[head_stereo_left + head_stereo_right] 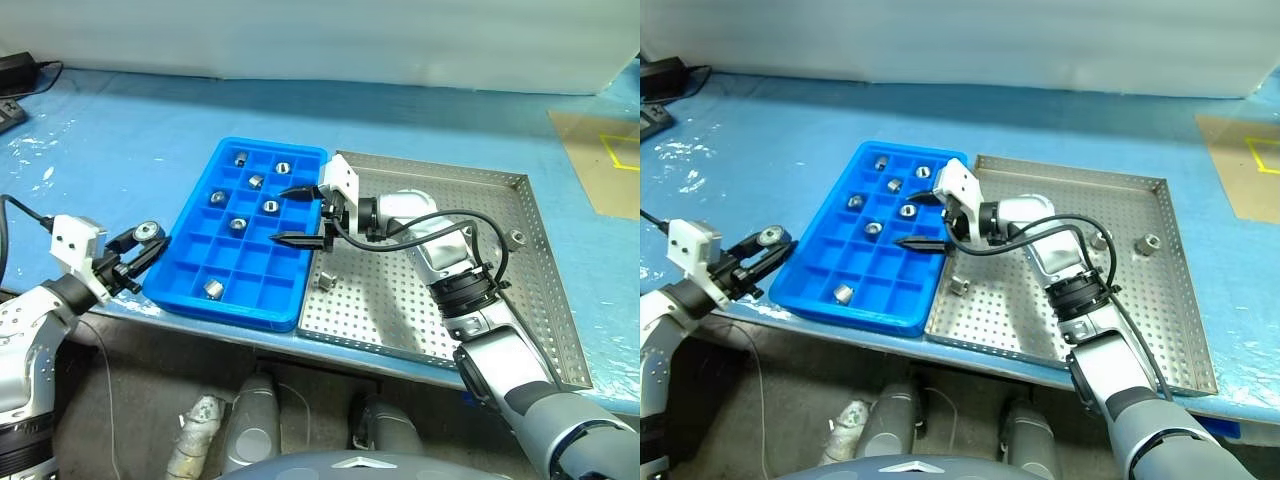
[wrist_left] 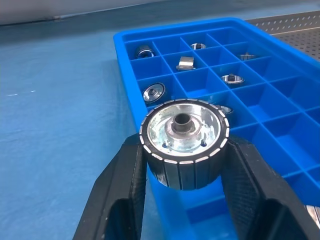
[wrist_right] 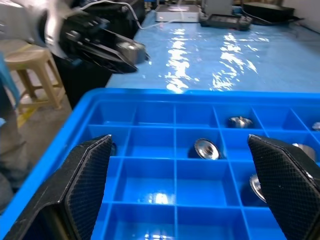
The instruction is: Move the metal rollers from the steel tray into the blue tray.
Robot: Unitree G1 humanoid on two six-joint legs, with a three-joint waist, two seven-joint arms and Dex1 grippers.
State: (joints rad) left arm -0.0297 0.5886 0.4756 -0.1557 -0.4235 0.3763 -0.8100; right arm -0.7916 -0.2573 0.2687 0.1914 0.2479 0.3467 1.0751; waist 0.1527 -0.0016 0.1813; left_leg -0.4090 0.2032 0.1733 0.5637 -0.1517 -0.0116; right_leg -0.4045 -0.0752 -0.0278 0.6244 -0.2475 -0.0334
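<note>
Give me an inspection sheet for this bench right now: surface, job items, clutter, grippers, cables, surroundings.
Surface: blue table, glossy, with glare patches.
Job items: blue tray holds eight metal rollers in separate compartments; steel tray beside it still holds three, one near the blue tray, two at the far side.
Clutter: tan sheet with yellow marking at a table corner.
Grippers: left gripper shut on a roller, just outside the blue tray's edge; right gripper open, empty, over the blue tray.
Cables: black cable along the right arm; black adapter with lead at a far corner.
Surroundings: stool and equipment beyond the table.
</note>
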